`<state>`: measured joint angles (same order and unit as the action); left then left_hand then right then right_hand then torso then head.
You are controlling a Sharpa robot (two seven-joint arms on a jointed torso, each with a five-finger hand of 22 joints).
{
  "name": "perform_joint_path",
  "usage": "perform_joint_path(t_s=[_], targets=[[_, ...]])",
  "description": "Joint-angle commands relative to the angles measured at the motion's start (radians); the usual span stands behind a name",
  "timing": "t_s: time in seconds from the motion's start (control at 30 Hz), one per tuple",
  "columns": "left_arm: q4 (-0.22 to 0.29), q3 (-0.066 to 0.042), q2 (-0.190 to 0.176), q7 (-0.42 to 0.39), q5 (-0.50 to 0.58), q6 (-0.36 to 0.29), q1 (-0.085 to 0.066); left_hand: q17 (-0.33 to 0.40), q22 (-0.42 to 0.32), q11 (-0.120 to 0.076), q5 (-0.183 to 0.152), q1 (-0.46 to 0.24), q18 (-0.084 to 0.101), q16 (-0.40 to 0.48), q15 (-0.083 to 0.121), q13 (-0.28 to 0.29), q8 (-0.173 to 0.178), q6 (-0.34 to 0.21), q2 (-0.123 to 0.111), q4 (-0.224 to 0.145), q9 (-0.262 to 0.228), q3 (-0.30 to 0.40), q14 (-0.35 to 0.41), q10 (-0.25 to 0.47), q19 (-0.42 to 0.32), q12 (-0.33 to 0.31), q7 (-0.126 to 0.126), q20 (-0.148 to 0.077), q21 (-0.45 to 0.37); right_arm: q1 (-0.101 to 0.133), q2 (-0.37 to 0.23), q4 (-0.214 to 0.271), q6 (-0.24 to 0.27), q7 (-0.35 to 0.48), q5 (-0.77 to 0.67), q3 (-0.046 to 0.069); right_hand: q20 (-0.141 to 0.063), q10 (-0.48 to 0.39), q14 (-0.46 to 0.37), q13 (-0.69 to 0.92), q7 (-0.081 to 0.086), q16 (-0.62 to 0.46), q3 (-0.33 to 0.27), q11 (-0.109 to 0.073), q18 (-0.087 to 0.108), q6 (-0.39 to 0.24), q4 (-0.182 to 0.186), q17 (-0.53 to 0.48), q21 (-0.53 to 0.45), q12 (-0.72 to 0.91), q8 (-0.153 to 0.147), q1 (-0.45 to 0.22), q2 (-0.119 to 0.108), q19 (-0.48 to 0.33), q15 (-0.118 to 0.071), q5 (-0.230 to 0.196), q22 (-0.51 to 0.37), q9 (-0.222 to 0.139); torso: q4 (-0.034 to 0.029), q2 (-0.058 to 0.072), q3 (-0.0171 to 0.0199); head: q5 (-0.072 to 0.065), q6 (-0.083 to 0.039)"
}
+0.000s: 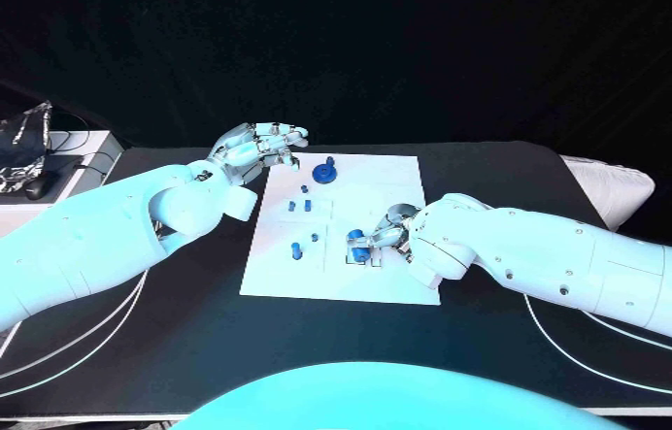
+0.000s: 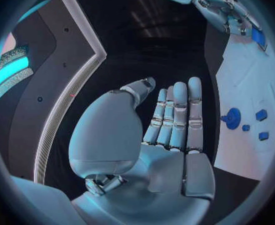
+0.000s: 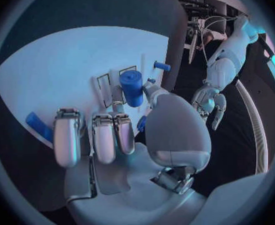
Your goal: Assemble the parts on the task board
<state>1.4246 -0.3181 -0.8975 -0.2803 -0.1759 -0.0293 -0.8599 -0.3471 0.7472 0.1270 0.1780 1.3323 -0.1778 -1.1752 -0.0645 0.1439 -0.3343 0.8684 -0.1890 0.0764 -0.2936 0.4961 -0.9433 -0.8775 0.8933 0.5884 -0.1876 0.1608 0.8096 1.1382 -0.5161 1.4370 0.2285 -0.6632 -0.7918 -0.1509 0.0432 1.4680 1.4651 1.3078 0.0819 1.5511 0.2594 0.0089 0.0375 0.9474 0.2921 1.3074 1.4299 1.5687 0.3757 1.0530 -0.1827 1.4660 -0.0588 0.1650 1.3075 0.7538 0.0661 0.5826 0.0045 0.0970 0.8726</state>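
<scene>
Assembly looks early to mid-stage, judged from how the parts lie.

Nearest: the right hand [image 1: 388, 236] sits over the near-right part of the board [image 1: 386, 173]. Its fingers [image 3: 104, 137] are curled down, and a blue cylinder [image 3: 132, 87] is tilted just beyond the fingertips, beside the thumb, over outlined slots on the board. Whether the thumb and a finger actually pinch it cannot be told from the right wrist view; the cylinder is at least touching or very close. I judge this to be the insertion step in hand: cylinder going into its slot.

Left of that hand, two blue pegs stand on the board, untouched. Further back, a small cluster of pegs [image 1: 301, 205] near the board's middle; the head view shows roughly three, too small to count firmly.

Farthest: a round blue knob [image 1: 326, 172] near the far edge, seen in the left wrist view as a disc with a stub.

The left hand [image 1: 260, 146] hovers at the board's far-left corner, off the parts. Fingers extended side by side, thumb apart, holding nothing.

Count: boards 1; cylinders 1; knobs 1; loose pegs about 5, uncertain. Hands 2.

Left to do, by judgement: most small pegs and the knob.
</scene>
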Motion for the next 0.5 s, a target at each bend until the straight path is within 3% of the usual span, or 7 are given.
perform_joint_path(t_s=[0.03, 0.27, 0.5], targets=[[0.003, -0.001, 0.000, -0.003, 0.004, 0.014, 0.000, -0.001, -0.001, 0.003, -0.002, 0.002, -0.005, 0.006, 0.000, -0.001, -0.002, -0.007, -0.009, 0.005, 0.001, -0.002, 0.009, 0.007, 0.007, -0.005, 0.000, 0.001, -0.005, -0.001, -0.002, 0.003, 0.011, 0.018, -0.022, -0.001, -0.001, 0.103, 0.090, 0.263, 0.000, -0.001, -0.042, -0.003, -0.012, -0.003, 0.000, 0.187, -0.005, 0.002, -0.007, -0.025, 0.014, 0.079, -0.002, 0.059, 0.229, 0.004, 0.0000, -0.001, -0.0003, -0.001, 0.000], [0.003, -0.001, -0.002, -0.001, 0.004, 0.013, -0.001, -0.001, -0.001, 0.003, -0.002, 0.002, -0.005, 0.006, 0.000, -0.001, -0.002, -0.007, -0.009, 0.005, 0.001, -0.002, 0.009, 0.007, 0.007, -0.005, 0.000, 0.001, -0.005, -0.003, -0.010, 0.014, 0.030, 0.031, -0.034, -0.001, -0.001, 0.103, 0.091, 0.263, -0.001, 0.000, -0.120, -0.004, -0.012, -0.003, 0.001, 0.191, -0.001, 0.002, -0.005, -0.058, 0.041, 0.079, -0.002, -0.004, 0.230, 0.012, -0.0002, -0.001, 0.0002, 0.000, 0.000], [0.004, -0.001, -0.003, -0.001, 0.004, 0.013, -0.001, -0.001, -0.001, 0.003, -0.002, 0.002, -0.005, 0.006, 0.000, -0.001, -0.002, -0.007, -0.009, 0.005, 0.001, -0.002, 0.009, 0.007, 0.007, -0.005, 0.000, 0.001, -0.005, -0.005, -0.034, 0.036, 0.040, 0.044, -0.051, -0.001, -0.001, 0.103, 0.092, 0.263, -0.002, 0.001, -0.161, -0.004, -0.013, -0.002, 0.002, 0.195, 0.004, 0.002, -0.003, -0.073, 0.061, 0.080, -0.003, -0.021, 0.231, 0.015, -0.0004, 0.000, -0.0003, 0.003, 0.000]])
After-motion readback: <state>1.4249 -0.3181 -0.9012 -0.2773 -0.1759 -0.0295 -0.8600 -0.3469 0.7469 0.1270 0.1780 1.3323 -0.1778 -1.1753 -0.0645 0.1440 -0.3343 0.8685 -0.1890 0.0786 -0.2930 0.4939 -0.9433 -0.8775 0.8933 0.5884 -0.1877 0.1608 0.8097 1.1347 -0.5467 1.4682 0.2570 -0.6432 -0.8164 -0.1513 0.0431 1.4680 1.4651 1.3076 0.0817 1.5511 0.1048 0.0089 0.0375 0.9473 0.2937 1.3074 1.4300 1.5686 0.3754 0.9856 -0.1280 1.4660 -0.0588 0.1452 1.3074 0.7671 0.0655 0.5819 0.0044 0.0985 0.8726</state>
